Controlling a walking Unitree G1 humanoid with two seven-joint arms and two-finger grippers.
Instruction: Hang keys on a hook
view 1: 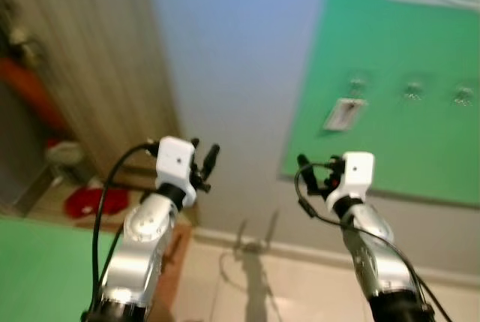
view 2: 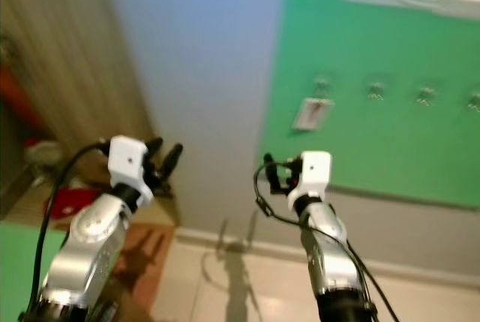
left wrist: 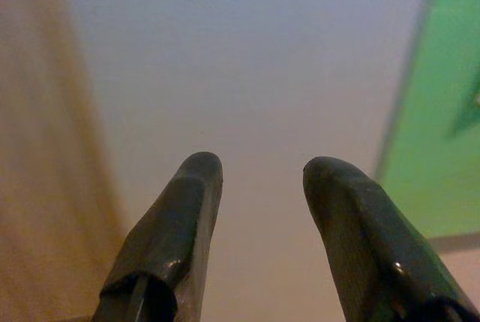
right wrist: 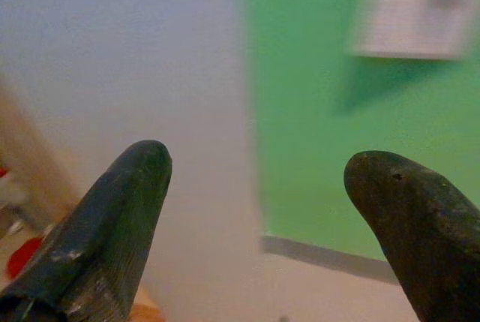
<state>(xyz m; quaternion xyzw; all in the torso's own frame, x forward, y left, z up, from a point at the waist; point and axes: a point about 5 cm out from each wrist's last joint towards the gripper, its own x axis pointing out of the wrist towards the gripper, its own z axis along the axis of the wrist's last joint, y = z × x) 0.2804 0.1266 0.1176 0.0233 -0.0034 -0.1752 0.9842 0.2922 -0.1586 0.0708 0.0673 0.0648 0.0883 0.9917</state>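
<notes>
Risk assessment: both claws are empty, and the keys cannot be made out on the blurred frames. Any approach to the hooks in this state would accomplish nothing; whether the keys already hang there cannot be told. A second risk, judged from the blur in the head views, is misjudging hook position while the camera is unsteady, which could drive a finger into the wall (view 1: pixel 225 52) or the green board (view 1: pixel 390 97).

Left claw (view 1: pixel 204 158): raised in front of the robot, fingers spread with a clear gap, nothing between them. In the left wrist view the fingers (left wrist: pixel 180 232) point at bare pale wall, with the board's edge off to one side.

Right claw (view 1: pixel 311 172): raised at similar height, fingers spread wide, nothing held. In the right wrist view the fingers (right wrist: pixel 112 224) frame the border between wall and board.

Target location: a row of small metal hooks (view 1: pixel 411 91) is mounted on the green board, above and to the robot's right of the right claw, well apart from it. A pale rectangular tag (view 1: pixel 343 113) hangs below the leftmost hook (view 1: pixel 357 83); whether keys are attached to it cannot be told.

Surroundings: a wooden door panel (view 1: pixel 82 74) stands to the robot's left, with a red object (view 1: pixel 94 202) on the floor near its base
</notes>
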